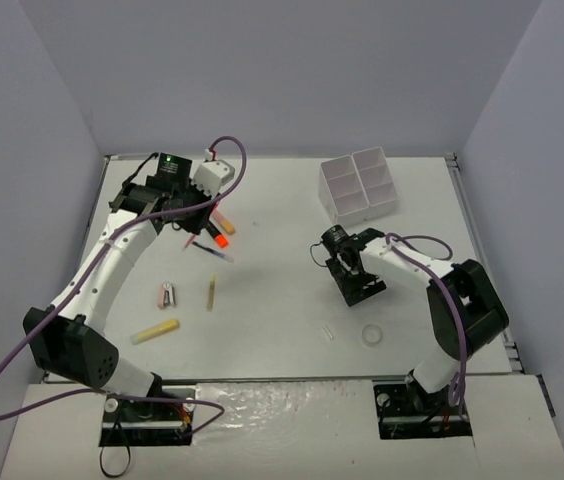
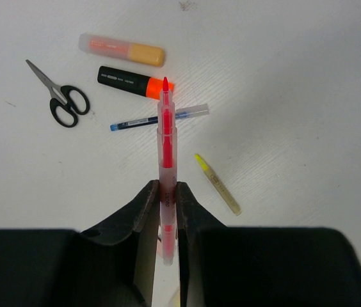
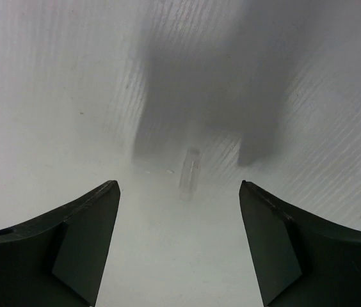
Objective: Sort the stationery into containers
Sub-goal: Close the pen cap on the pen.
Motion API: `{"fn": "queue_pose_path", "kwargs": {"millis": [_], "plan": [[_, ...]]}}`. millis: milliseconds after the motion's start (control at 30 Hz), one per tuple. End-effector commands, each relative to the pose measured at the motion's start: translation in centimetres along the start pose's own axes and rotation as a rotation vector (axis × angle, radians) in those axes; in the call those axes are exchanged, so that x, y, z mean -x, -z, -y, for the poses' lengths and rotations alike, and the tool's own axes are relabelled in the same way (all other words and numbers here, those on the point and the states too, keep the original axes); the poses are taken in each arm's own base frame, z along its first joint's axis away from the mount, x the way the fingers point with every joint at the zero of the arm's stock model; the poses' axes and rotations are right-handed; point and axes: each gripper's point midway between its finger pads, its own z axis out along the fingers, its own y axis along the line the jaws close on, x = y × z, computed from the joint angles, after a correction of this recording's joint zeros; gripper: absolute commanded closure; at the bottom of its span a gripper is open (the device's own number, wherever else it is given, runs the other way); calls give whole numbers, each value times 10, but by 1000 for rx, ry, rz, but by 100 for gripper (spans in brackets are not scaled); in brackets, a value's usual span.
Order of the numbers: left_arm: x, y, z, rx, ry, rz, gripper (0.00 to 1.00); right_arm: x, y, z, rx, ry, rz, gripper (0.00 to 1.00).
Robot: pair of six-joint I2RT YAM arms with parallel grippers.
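My left gripper is shut on a thin pink pen, held above the table with its red tip pointing away. Below it lie a peach highlighter, an orange-black highlighter, small black scissors, a blue pen and a thin yellow pen. My right gripper is open and empty, low over the table, with a small clear cap just ahead of its fingertips. The white organiser box stands at the far right, apart from both grippers.
A stubby yellow highlighter and a small pink-white item lie at the near left. The thin yellow pen shows in the top view. A white tape ring lies near the right arm's base, beside the clear cap.
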Motion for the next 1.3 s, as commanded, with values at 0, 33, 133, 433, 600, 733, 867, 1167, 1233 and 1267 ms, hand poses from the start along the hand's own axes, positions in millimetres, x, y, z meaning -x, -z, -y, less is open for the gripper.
{"fn": "queue_pose_path", "kwargs": {"millis": [0,33,133,433,600,733,867,1167,1233,1267], "plan": [[23,15,-8,34,10,86,100,9,11,9,-23,-41,18,29],[22,14,-8,35,9,84,100,7,8,12,-37,-35,14,30],[21,15,-10,47,3,81,100,5,2,16,-59,-31,15,32],[24,28,-14,80,-10,108,100,16,-1,3,-16,-64,66,42],[23,29,-17,98,-18,104,100,2,-12,7,-25,-53,34,42],[21,28,-17,101,-19,103,100,-3,-17,9,-35,-46,25,43],[21,28,-19,106,-23,102,100,-3,-21,13,-44,-56,31,51],[21,28,-23,116,-21,102,100,-7,-29,20,-57,-51,19,79],[21,29,-24,119,-19,103,100,-9,-31,20,-54,-46,15,86],[21,29,-25,120,-18,103,100,-9,-32,20,-52,-43,12,91]]}}
